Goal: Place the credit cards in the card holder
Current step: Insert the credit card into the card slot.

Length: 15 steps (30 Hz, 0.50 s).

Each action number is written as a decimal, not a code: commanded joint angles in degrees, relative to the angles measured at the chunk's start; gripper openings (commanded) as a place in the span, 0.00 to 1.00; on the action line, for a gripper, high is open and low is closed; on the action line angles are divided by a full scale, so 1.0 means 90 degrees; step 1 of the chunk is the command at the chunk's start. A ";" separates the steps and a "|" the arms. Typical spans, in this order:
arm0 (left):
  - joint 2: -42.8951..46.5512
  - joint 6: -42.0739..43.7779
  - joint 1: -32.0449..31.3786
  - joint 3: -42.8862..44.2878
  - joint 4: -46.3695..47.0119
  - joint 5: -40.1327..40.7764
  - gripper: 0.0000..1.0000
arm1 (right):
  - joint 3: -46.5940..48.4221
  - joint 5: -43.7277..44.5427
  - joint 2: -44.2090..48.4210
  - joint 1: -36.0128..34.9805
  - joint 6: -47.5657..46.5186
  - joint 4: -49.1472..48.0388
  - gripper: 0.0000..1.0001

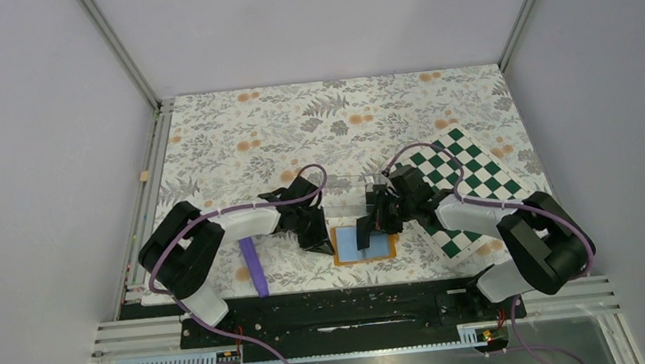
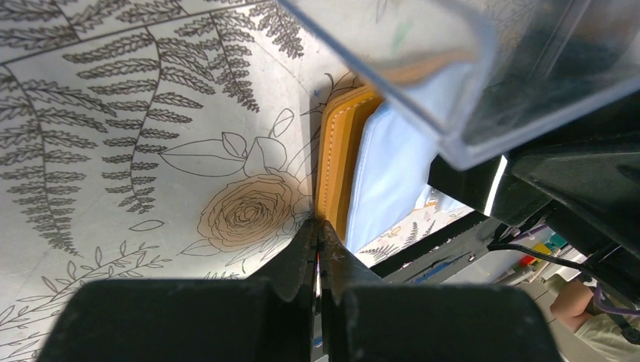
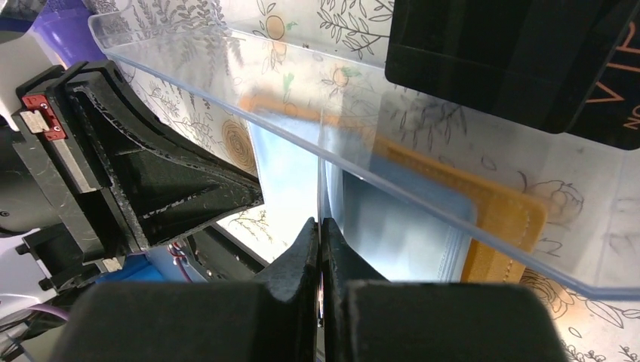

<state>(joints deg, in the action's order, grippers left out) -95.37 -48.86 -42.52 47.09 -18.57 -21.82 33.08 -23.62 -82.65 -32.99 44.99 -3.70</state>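
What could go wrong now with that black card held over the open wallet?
The right gripper pinches a black card, held above the card holder; it could slip or twist. The card might slide out and miss the pockets. The left gripper, shut at the holder's orange edge, may nudge it.

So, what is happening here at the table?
An orange wallet lies open between the two pincers. The right pincer is shut, it seems on a black card, which it holds over the wallet. Black cards lie in a clear box. The left pincer is shut too, with its tips at the wallet's orange edge. No card shows in the wallet yet.
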 commanded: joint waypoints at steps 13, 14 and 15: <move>-0.0139 -0.0108 -0.0179 -0.0154 0.0270 0.0008 0.00 | -0.0805 -0.0234 0.0207 0.0233 0.0788 -0.0458 0.00; -0.0141 -0.0108 -0.0180 -0.0157 0.0267 0.0012 0.00 | -0.0814 -0.0213 0.0193 0.0237 0.0727 -0.0401 0.00; -0.0147 -0.0108 -0.0186 -0.0163 0.0267 0.0013 0.00 | -0.0794 -0.0205 0.0162 0.0239 0.0637 -0.0306 0.00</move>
<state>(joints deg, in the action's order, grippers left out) -95.37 -49.45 -42.59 47.07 -18.52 -21.85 27.18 -25.02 -81.25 -30.72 51.20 -9.50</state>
